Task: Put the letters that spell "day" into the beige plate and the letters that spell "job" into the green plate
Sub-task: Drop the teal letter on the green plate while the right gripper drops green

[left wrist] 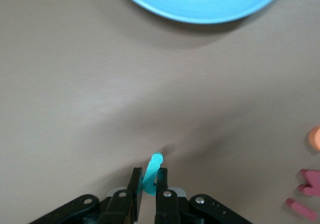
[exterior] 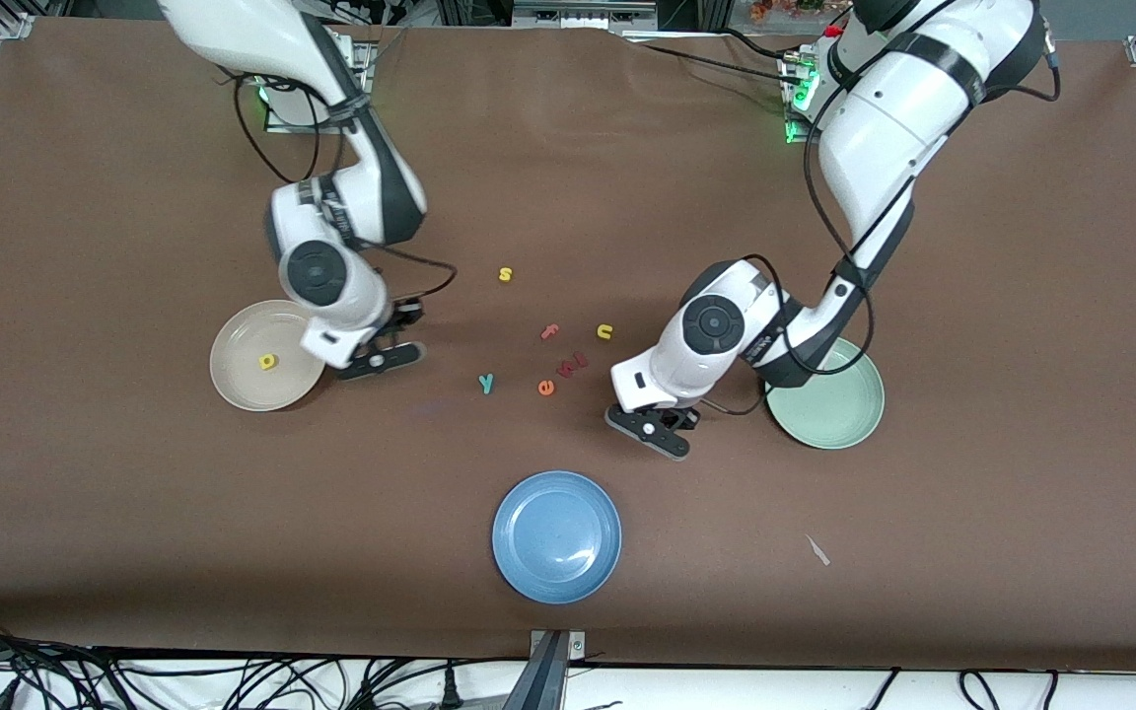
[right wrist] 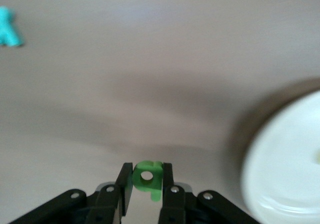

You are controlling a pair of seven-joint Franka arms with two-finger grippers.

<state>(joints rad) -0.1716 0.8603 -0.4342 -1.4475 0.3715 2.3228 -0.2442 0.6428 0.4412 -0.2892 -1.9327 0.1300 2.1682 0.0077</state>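
1. Looking over the table [exterior: 114, 513], I count three plates: the beige plate [exterior: 233, 380] toward the right arm's end, the green plate [exterior: 839, 409] toward the left arm's end, and one blue plate [exterior: 556, 535] nearest to the front camera.
2. My right gripper [right wrist: 146, 181] is just beside the beige plate, pinching the green letter [right wrist: 148, 178] between its fingers.
3. My left gripper [left wrist: 148, 184] is over the bare table between the green plate and the blue plate, and its fingers clamp the teal hooked letter [left wrist: 150, 176].
4. One yellow letter [exterior: 268, 362] lies in the beige plate.
5. Seven letters lie loose in the middle: a teal "y" [exterior: 486, 383], an orange "e" [exterior: 546, 388], two pink letters [exterior: 570, 365], a pink "f" [exterior: 549, 332], a yellow "n" [exterior: 604, 331] and a yellow "s" [exterior: 505, 274].
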